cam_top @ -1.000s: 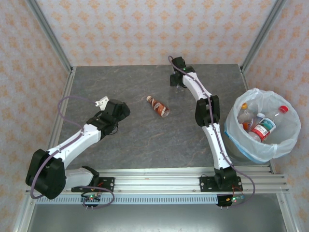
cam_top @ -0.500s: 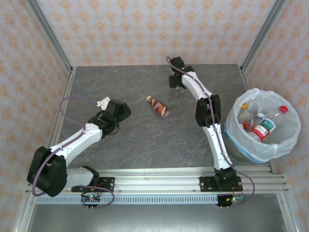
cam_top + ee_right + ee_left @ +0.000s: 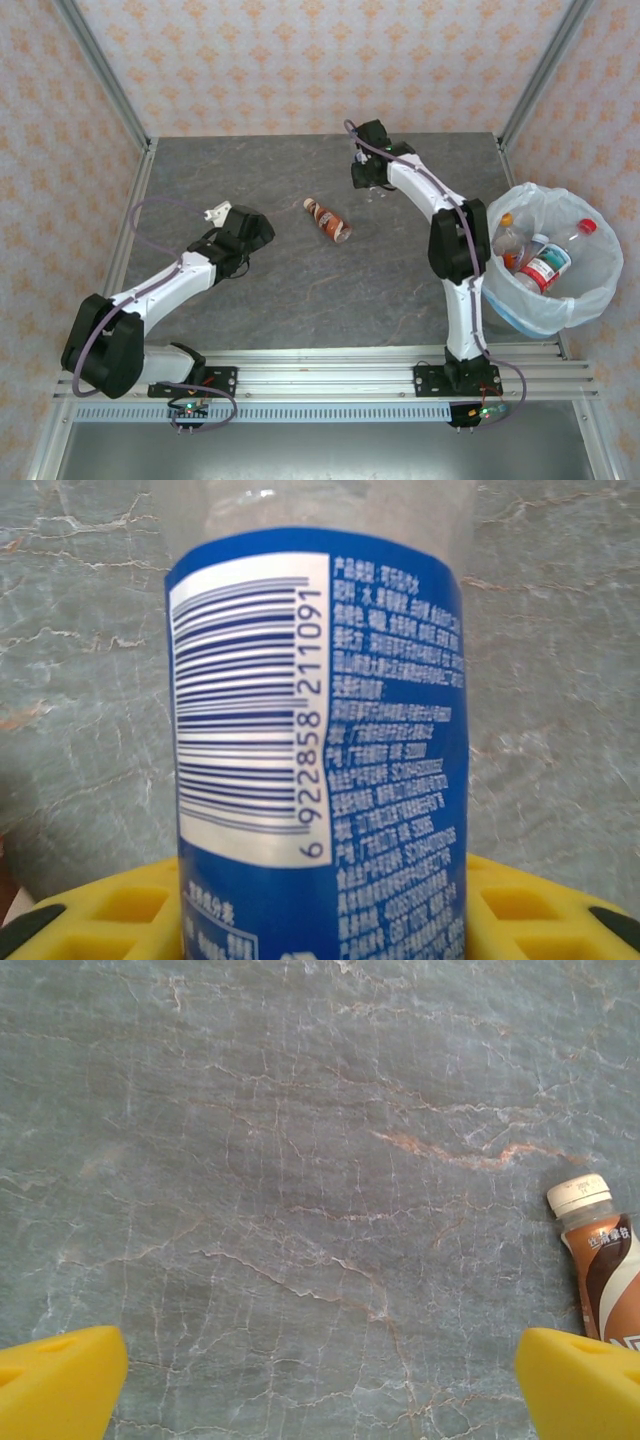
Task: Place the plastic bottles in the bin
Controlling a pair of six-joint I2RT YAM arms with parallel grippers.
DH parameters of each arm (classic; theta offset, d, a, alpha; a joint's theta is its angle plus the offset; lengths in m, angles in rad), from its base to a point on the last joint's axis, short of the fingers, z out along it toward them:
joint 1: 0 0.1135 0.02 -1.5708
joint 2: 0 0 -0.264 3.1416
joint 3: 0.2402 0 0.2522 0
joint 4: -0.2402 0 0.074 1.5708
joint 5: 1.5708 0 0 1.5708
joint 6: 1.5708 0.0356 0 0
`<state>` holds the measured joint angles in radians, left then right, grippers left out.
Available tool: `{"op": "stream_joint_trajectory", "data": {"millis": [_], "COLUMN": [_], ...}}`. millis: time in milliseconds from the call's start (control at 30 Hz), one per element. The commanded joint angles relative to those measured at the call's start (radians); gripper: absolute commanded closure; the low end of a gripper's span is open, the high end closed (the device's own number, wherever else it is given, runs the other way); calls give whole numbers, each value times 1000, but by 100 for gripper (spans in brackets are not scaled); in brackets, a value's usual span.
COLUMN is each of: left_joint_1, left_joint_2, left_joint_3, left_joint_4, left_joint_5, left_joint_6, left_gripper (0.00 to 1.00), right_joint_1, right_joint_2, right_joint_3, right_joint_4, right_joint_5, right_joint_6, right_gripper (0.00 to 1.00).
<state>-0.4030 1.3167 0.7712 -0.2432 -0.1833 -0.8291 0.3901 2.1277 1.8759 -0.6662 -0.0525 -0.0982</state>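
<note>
The right arm's [image 3: 447, 240] elbow had swung toward the bin [image 3: 592, 292], which lay rightward and nearer than the right gripper [image 3: 368, 176], its jaws apparently clamped across the blue-labelled bottle [image 3: 320, 730]; the left gripper [image 3: 320, 1380] stood open, the brown bottle [image 3: 328, 220] lying to its right.

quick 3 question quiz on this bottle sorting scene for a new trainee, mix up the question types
1. True or false: the brown bottle stands upright on the table.
2. What sits between the fingers of the right pincer? A) a blue-labelled bottle B) a red cap C) nothing
3. Fill in: the fingers of the left pincer stand wide ____ over bare table.

Key
1. False: it lies on its side.
2. A
3. apart (open)
</note>
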Motion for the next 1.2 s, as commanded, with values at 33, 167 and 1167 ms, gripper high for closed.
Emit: {"op": "stream_joint_trajectory", "data": {"millis": [33,167,1167], "left_joint_1": [9,9,-14], "left_joint_2": [15,17,84], "left_joint_3": [38,36,61], "left_joint_4": [47,85,349], "left_joint_5": [38,81,400], "left_joint_6": [17,28,67], "left_gripper": [0,0,0], "right_joint_1": [16,25,49], "right_joint_2": [-152,-268,-939], "right_joint_3": [-155,-299,-836], "right_joint_4": [138,221,572], "right_joint_5": [19,13,-90], "right_joint_6": [29,48,94], "right_gripper": [52,52,55]}}
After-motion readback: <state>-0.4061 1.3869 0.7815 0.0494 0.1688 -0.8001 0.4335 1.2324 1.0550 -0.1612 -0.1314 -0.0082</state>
